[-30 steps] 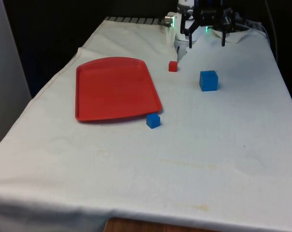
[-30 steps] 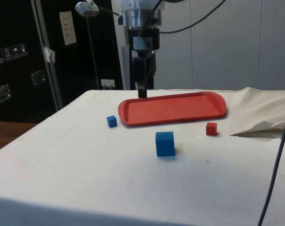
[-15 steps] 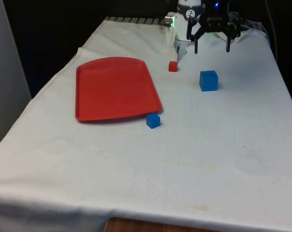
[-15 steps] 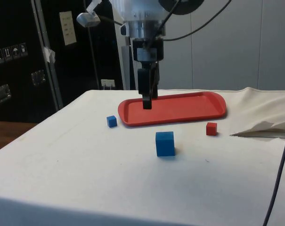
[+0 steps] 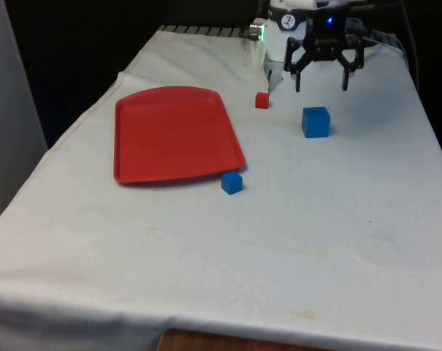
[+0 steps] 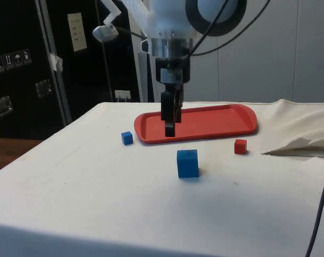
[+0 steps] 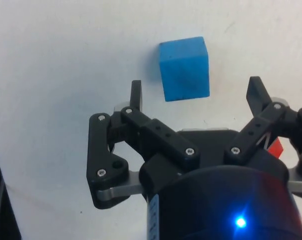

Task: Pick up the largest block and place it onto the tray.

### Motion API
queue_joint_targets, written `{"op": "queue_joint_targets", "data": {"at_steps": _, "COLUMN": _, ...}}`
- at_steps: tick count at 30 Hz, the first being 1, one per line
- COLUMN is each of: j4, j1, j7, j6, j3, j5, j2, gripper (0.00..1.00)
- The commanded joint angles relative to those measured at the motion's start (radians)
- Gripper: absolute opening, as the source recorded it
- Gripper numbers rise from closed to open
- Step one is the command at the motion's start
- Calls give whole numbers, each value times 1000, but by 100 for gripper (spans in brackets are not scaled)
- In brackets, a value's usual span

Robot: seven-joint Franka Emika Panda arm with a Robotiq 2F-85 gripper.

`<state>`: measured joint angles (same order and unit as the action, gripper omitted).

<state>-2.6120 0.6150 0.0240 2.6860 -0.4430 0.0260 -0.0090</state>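
The desk [image 5: 337, 241], under its white cloth, carried everything in play. The red tray [image 5: 173, 134] lay flat and bare toward the front view's left, with nothing yet set on it. Judging from that, the step in hand was the approach to the pick: no block had been lifted.

The gripper [image 5: 321, 82] hung above the desk with its fingers spread wide and nothing between them. In the side view the gripper [image 6: 170, 126] stood clear of the cloth, higher than the top of the block.

The large blue block [image 5: 315, 121] sat upright on the cloth, well apart from the tray on the front view's right. It was the biggest of the three cubes and so the one the task meant. In the wrist view the large blue block [image 7: 184, 68] lay just beyond the fingertips and roughly between their lines, not yet inside the gap. The next move, I judged, called for a short advance over the block, then a straight descent until the fingers bracketed its sides.

The small blue block [image 5: 232, 182] rested just beside the tray's near corner. The small red block [image 5: 261, 100] sat near the tray's far corner, close to the gripper's path but apart from it.
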Motion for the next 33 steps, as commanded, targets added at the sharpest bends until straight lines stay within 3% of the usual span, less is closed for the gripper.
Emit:
{"op": "queue_joint_targets", "data": {"at_steps": 1, "j4": -16, "j1": 1, "j7": -1, "j6": 35, "j3": 1, "j5": 5, "j2": -1, "gripper": 100}}
{"op": "queue_joint_targets", "data": {"at_steps": 4, "j4": -40, "j1": 0, "j7": -6, "j6": 75, "j3": 1, "j5": 2, "j2": 4, "gripper": 100}}
{"op": "queue_joint_targets", "data": {"at_steps": 5, "j4": -32, "j1": 0, "j7": -3, "j6": 56, "j3": 1, "j5": 0, "j2": 4, "gripper": 100}}
{"op": "queue_joint_targets", "data": {"at_steps": 12, "j4": -78, "j1": 0, "j7": -31, "j6": 118, "j3": 3, "j5": 5, "j2": 5, "gripper": 100}}
{"op": "queue_joint_targets", "data": {"at_steps": 13, "j4": -69, "j1": -1, "j7": -26, "j6": 101, "j3": 1, "j5": 0, "j2": 7, "gripper": 100}}
{"op": "queue_joint_targets", "data": {"at_steps": 22, "j4": -105, "j1": 2, "j7": -62, "j6": 177, "j3": 16, "j5": 24, "j2": 36, "gripper": 100}}
{"op": "queue_joint_targets", "data": {"at_steps": 23, "j4": -98, "j1": -1, "j7": -47, "j6": 169, "j3": 9, "j5": 0, "j2": 45, "gripper": 100}}
{"op": "queue_joint_targets", "data": {"at_steps": 24, "j4": -104, "j1": 2, "j7": -62, "j6": 182, "j3": 18, "j5": 25, "j2": 42, "gripper": 100}}
{"op": "queue_joint_targets", "data": {"at_steps": 30, "j4": -103, "j1": 0, "j7": -60, "j6": 220, "j3": 41, "j5": 31, "j2": 80, "gripper": 100}}
{"op": "queue_joint_targets", "data": {"at_steps": 31, "j4": -97, "j1": -1, "j7": -46, "j6": 209, "j3": 29, "j5": 3, "j2": 86, "gripper": 100}}
{"op": "queue_joint_targets", "data": {"at_steps": 33, "j4": -103, "j1": -2, "j7": -61, "j6": 228, "j3": 47, "j5": 35, "j2": 90, "gripper": 100}}
